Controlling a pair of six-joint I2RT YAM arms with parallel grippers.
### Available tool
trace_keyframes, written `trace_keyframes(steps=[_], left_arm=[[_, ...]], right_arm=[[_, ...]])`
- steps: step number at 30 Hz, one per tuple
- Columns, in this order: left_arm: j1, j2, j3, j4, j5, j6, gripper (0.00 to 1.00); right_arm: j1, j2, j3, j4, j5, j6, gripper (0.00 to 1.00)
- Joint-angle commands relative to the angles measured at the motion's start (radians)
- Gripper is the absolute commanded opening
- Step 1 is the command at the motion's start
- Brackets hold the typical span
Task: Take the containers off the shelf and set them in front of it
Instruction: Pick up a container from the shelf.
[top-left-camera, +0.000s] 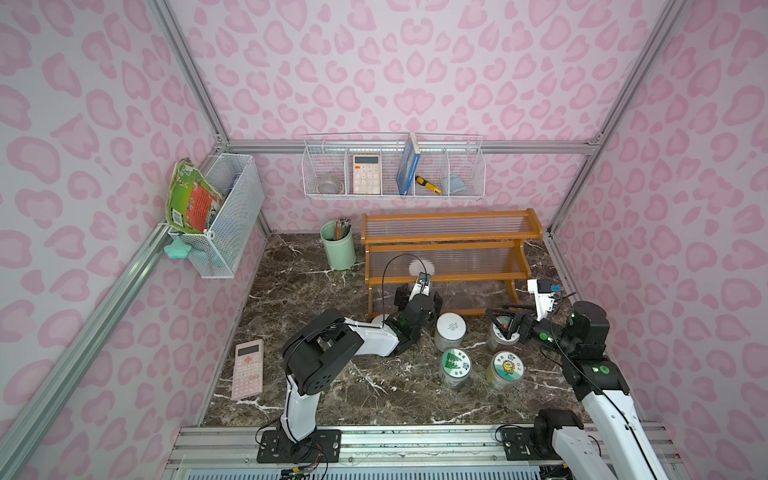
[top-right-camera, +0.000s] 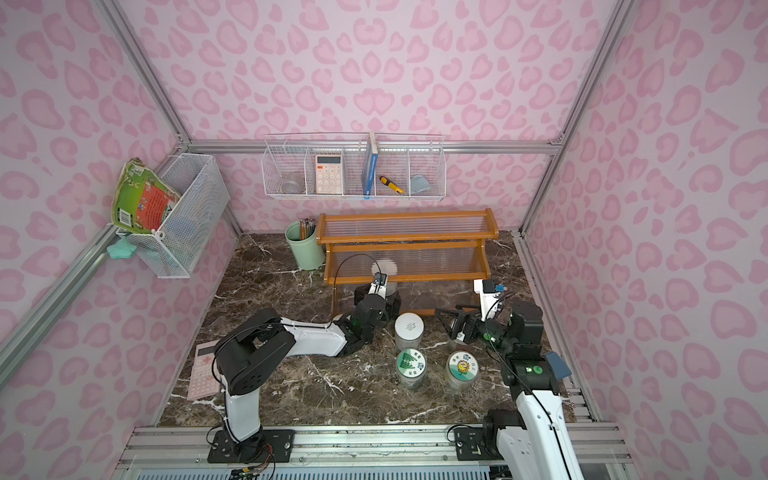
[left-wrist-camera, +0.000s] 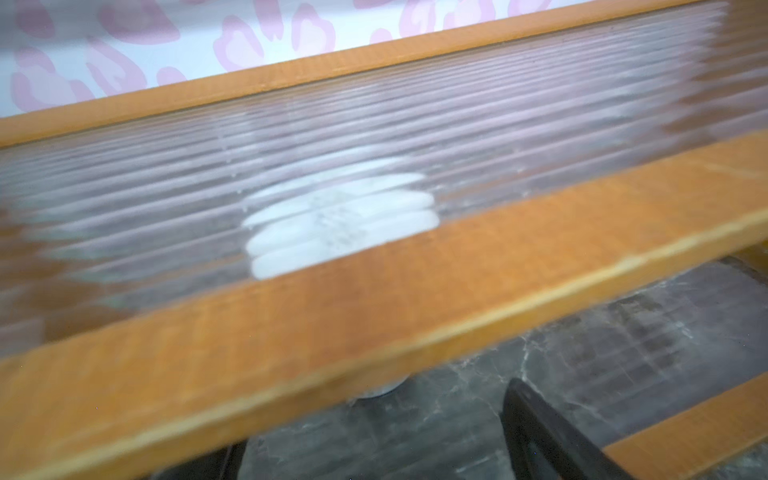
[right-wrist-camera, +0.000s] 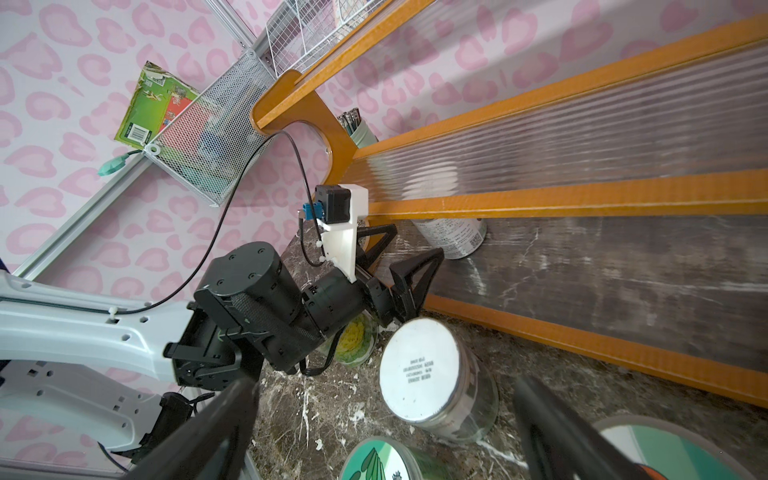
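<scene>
The shelf stands at the back of the marble table. One white-lidded container sits on its lowest tier, its lid blurred through the ribbed panel. My left gripper is open just in front of that jar, apart from it. In front of the shelf stand a white-lidded jar, a green-lidded jar, a sunflower-lidded jar and a pictured-lid jar. My right gripper hovers open over this last one, holding nothing. A yellow-green lid shows under the left wrist.
A mint-green pencil cup stands left of the shelf. A pink calculator lies at the table's left edge. A white wire basket hangs on the back wall, a mesh basket on the left wall.
</scene>
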Motion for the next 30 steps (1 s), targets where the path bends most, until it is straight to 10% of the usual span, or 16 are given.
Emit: trace_keyframes(steps=[1,12,30], left_arm=[[0.0,0.045,-0.034,0.235,-0.012,0.083,0.99],[0.0,0.163,-0.047,0.53,-0.056,0.19,0.99],[-0.004,0.169,0.052,0.374,-0.121,0.172,0.99]], right_arm=[[0.0,-0.002,0.007,0.028,-0.008,0.005,0.99],[-0.001,0.001,0.002,0.033,0.002,0.004,0.99],[-0.002,0.004,0.0,0.051,0.001,0.014,0.99]])
